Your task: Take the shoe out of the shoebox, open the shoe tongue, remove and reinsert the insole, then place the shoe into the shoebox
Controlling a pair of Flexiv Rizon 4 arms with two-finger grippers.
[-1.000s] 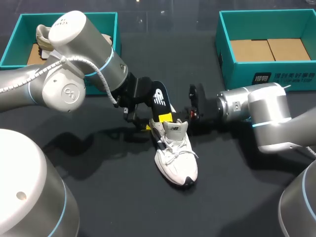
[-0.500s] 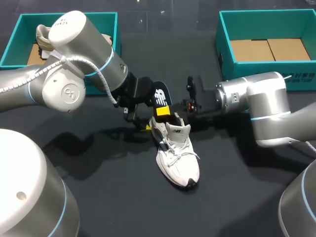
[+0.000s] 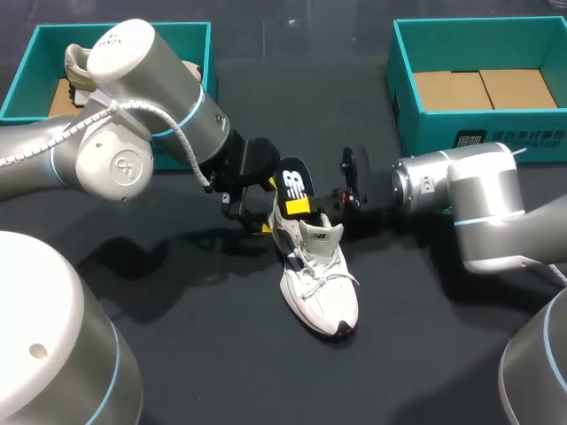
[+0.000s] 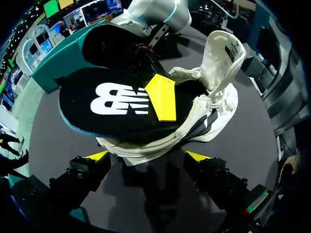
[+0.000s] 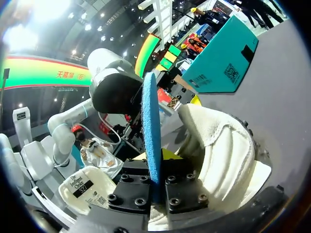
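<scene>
Since the insole (image 3: 291,177) is thin, light foam that bends readily, it is best held as the right claw (image 3: 299,206) has it: pinched across the edge, so its end can be steered into the shoe (image 3: 319,283). That shoe, soft above and stiffer at the heel, lies on the desk (image 3: 177,336) between the arms. The left claw (image 4: 148,156) at its heel is open, not gripping. Against half a second ago, insole and right claw sit slightly lower, nearer the shoe's opening.

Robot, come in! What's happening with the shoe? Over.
Left gripper open at heel of shoe. Right gripper shut on insole, at shoe opening. Nothing in the way.
</scene>
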